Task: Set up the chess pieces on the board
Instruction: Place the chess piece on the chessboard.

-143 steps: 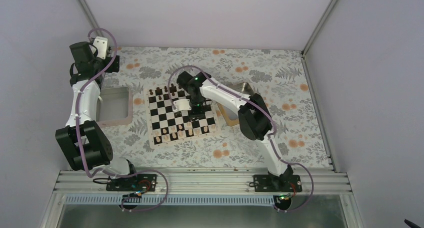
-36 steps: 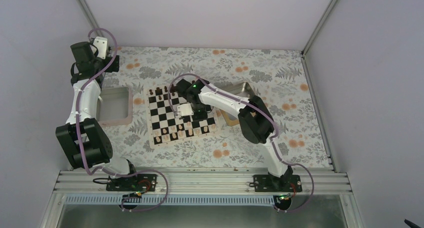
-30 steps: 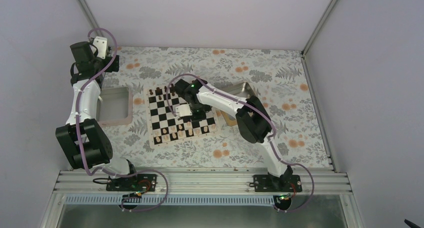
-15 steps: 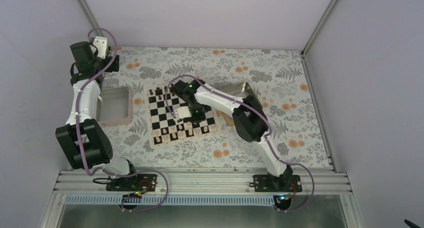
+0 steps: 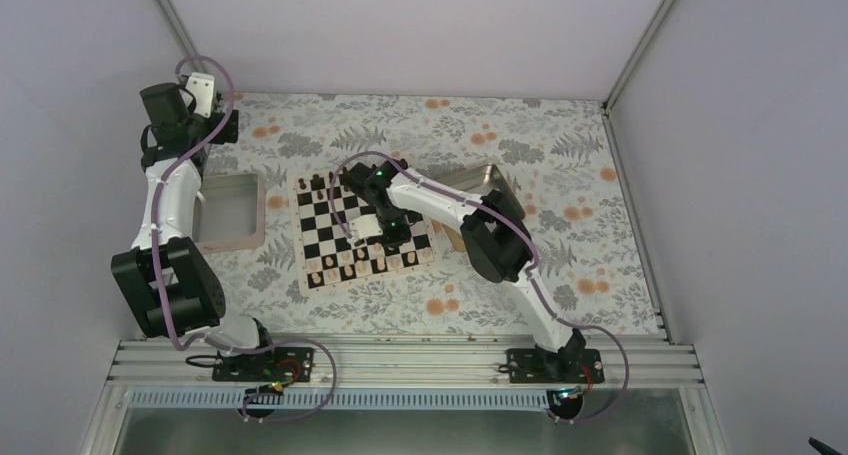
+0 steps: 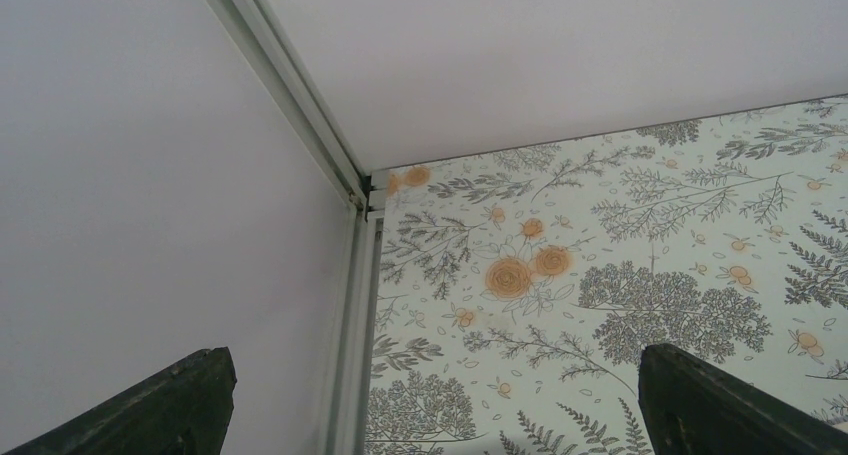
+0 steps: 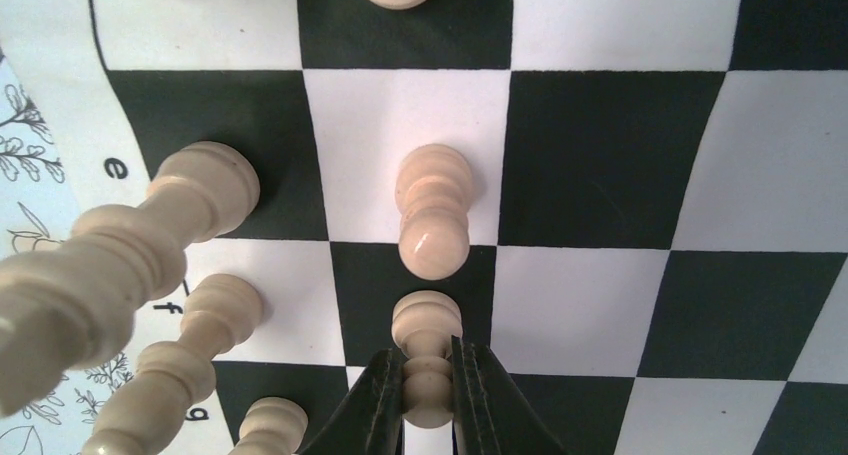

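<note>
Pale tan wood: one pawn (image 7: 427, 323) is pinched at the waist by the right gripper (image 7: 428, 393). The jaws are closed to the pawn's width and hold nothing else. The pawn stands upright over a black square of the board (image 7: 600, 155). Its foot is hidden behind the dark fingers, so contact with the square cannot be told. A second pawn (image 7: 432, 210) stands on the white square just beyond it, close but apart. Toward the lettered cream border, a taller turned piece (image 7: 110, 265) looms blurred near the lens, its base on a black square. Two shorter pieces (image 7: 190, 360) stand beside it along that border. From the top camera the board lies mid-table, turned slightly. The light chess pieces (image 5: 345, 265) sit in rows along its near edge and the dark brown pieces (image 5: 322, 185) along its far edge. The right arm reaches over the right half of the board, with the gripper down near the light rows. A silvery metal tray (image 5: 492, 175) sits off the board's right edge, partly covered by the arm. A pinkish-rimmed tray (image 5: 232, 243) sits off the left edge. The left gripper (image 6: 432, 355) is raised at the table's far-left corner, its fingers spread wide with nothing between them. Below it lies the floral tablecloth (image 6: 650, 305), meeting the wall.
</note>
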### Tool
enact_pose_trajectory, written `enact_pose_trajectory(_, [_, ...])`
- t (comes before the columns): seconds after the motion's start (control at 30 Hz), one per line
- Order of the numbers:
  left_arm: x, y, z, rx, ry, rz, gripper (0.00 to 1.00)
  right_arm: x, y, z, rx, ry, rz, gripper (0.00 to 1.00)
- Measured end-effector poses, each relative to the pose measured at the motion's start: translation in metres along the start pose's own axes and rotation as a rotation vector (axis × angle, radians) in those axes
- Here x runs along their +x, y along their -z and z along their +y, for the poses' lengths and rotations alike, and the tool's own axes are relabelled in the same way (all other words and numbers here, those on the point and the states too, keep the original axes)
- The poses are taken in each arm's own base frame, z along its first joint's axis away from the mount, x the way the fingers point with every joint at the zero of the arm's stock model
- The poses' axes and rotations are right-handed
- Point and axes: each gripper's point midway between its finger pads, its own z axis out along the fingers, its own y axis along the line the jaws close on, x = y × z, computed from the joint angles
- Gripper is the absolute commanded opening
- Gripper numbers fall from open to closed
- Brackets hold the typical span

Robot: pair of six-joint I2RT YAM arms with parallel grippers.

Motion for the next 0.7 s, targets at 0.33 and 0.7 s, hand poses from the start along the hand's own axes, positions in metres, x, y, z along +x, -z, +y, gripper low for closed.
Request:
enact_pose_trajectory(0.33, [0.0,0.0,0.0,0.0,0.0,0.0,1.0,0.0001,0.0,0.0,0.0,0.003,0.0,0.21])
enact_pose_trajectory(0.7, [0.0001,0.0,0.0,0.0,0.0,0.0,1.0,0.0006,0.0004,-0.0012,0.005,0.0,0.001,0.29])
